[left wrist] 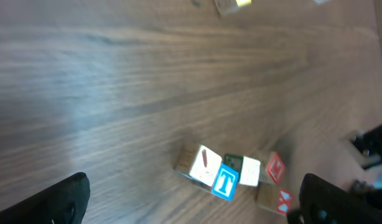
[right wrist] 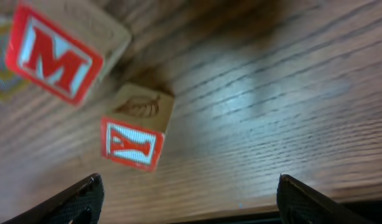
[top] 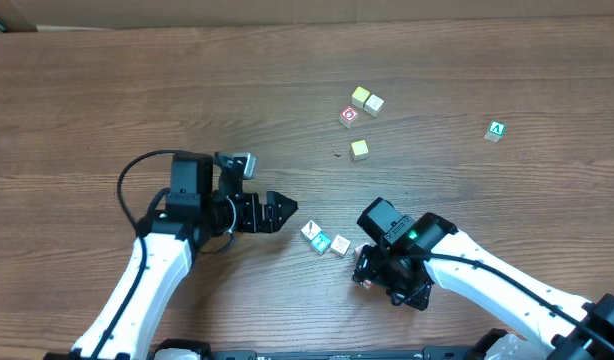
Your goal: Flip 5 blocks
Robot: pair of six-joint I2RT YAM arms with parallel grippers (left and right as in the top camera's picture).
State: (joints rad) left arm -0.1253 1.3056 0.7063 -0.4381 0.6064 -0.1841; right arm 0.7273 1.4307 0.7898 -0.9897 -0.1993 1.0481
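Small, sharp-cornered wooden blocks [top: 325, 241] cluster near the front edge of the grainy brown bench [top: 137, 80]. The left tool [top: 277, 212] gapes wide just beside them. The right tool [top: 372, 272] is spread wide, empty, close to the red-framed M block [right wrist: 54, 56] and Y block [right wrist: 134, 142].

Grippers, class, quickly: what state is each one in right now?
Left gripper: open, holding nothing.
Right gripper: open, holding nothing.
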